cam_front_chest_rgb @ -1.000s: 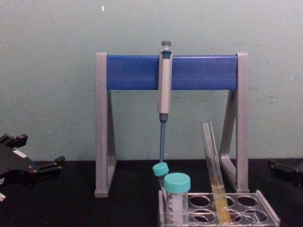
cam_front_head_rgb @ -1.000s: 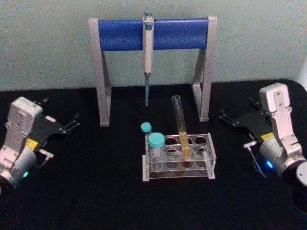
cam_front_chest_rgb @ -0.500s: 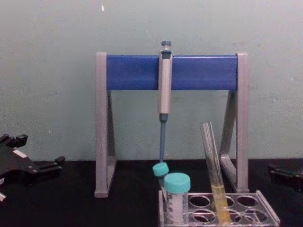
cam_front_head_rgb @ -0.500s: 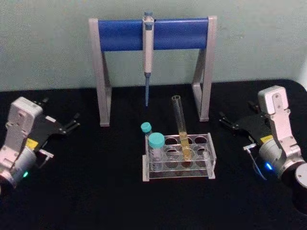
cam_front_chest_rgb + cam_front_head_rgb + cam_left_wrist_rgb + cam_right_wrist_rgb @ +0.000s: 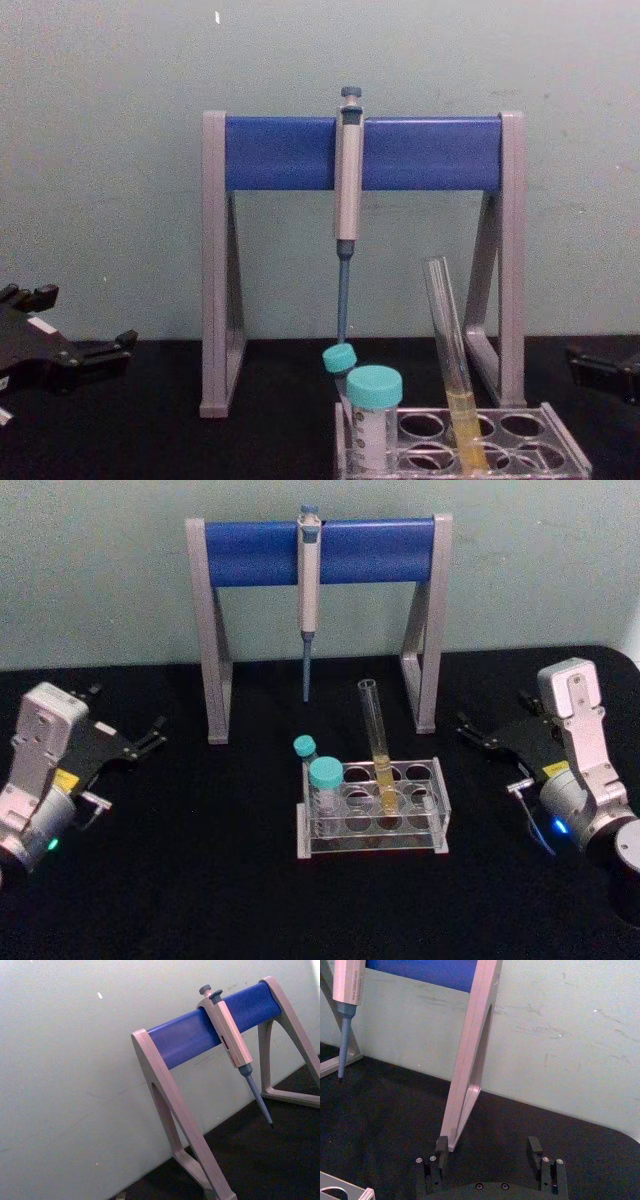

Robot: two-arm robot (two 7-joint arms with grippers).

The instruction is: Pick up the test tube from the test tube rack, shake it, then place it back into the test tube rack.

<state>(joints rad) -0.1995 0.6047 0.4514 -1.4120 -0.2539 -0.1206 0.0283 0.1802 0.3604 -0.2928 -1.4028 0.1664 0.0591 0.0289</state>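
Observation:
The test tube (image 5: 380,748) stands leaning in a middle hole of the clear test tube rack (image 5: 372,841), with yellow liquid in its lower part. From the chest view, the test tube (image 5: 450,340) rises well above the rack (image 5: 563,452). My left gripper (image 5: 155,735) rests open at the far left of the black table, well away from the rack. Far to the right, my right gripper (image 5: 468,730) is open and points past the rack with nothing between its fingers (image 5: 441,1146).
A grey-and-blue pipette stand (image 5: 318,550) stands behind the rack with a pipette (image 5: 308,590) hanging from its bar. Two teal-capped vials (image 5: 325,780) fill the rack's left end. The black table (image 5: 200,880) is bare on both sides of the rack.
My right arm has shifted very slightly downward. The left arm, tube and rack have not moved.

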